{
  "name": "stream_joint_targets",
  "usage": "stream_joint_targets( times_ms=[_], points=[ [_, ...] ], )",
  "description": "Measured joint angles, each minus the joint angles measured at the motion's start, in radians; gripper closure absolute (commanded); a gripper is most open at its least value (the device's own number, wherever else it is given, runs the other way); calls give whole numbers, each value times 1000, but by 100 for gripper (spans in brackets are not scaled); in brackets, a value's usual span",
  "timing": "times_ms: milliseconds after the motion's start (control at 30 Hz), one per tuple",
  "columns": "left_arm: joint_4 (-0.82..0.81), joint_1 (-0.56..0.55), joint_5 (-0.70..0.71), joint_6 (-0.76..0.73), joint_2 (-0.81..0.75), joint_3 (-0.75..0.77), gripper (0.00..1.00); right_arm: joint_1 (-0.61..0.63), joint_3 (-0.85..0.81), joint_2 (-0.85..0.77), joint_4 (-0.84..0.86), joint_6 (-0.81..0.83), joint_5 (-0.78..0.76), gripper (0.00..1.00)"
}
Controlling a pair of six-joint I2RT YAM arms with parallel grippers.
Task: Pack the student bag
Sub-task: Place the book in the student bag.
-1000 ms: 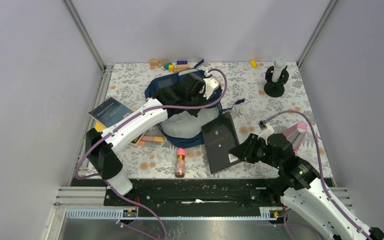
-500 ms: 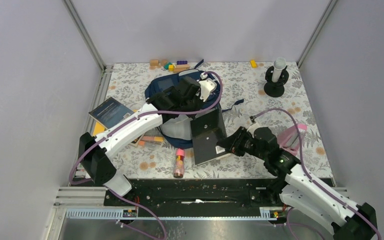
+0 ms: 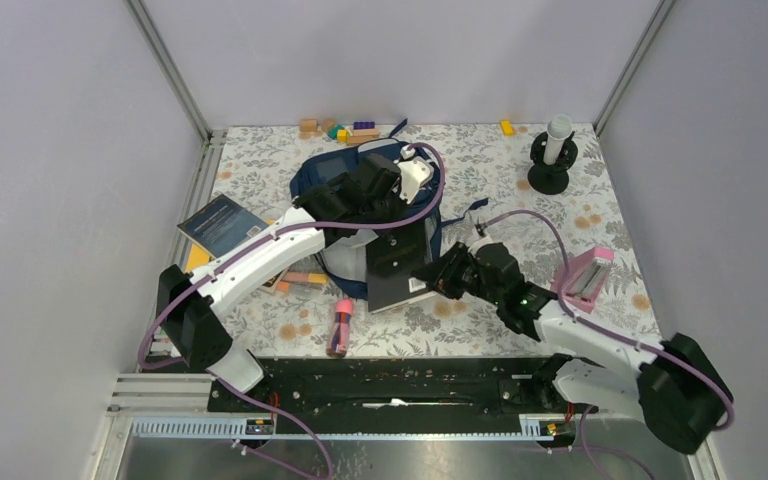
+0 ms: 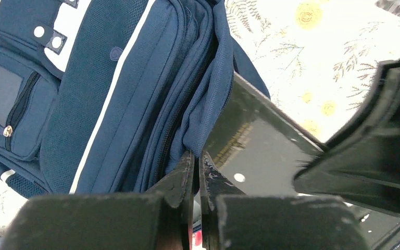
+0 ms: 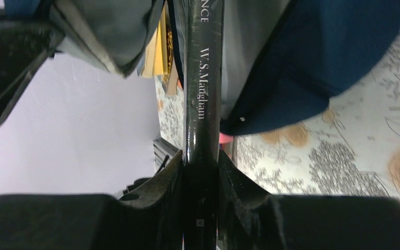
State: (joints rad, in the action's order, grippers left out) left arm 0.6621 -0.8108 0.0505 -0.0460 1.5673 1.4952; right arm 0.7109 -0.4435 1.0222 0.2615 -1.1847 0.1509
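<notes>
The student bag [image 3: 332, 172] is navy with a white stripe [image 4: 109, 78] and lies at the table's middle back, its pale lining showing at the mouth. My left gripper [image 3: 382, 212] reaches over it and is shut on the blue fabric edge of the opening [image 4: 198, 159]. A black book [image 3: 398, 262] is held sloping, cover up, at the bag's mouth, its spine [image 5: 203, 78] reading "W.S.Maugham". My right gripper [image 3: 432, 276] is shut on that book's lower end [image 5: 200, 156]. The book's cover [image 4: 255, 151] lies right beside the pinched fabric, and the navy bag [image 5: 302, 62] is to the spine's right.
A pink bottle [image 3: 341, 323] lies in front of the bag. A dark blue booklet [image 3: 218, 224] and coloured pieces [image 3: 300, 280] sit to the left. Coloured blocks [image 3: 345, 130] line the back edge. A black stand with a white cylinder [image 3: 552, 155] is back right, a pink item [image 3: 585, 275] at right.
My right arm has carried the black book left and lowered it at the bag's mouth. The pink bottle has shifted left. My left gripper still holds the bag edge.
</notes>
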Motion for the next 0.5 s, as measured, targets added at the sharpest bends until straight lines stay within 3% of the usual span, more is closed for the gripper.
stream_joint_targets(
  times_ms=[500],
  points=[
    [-10, 9, -26, 13, -13, 0, 100, -20, -188, 498, 393, 27, -60, 100]
  ],
)
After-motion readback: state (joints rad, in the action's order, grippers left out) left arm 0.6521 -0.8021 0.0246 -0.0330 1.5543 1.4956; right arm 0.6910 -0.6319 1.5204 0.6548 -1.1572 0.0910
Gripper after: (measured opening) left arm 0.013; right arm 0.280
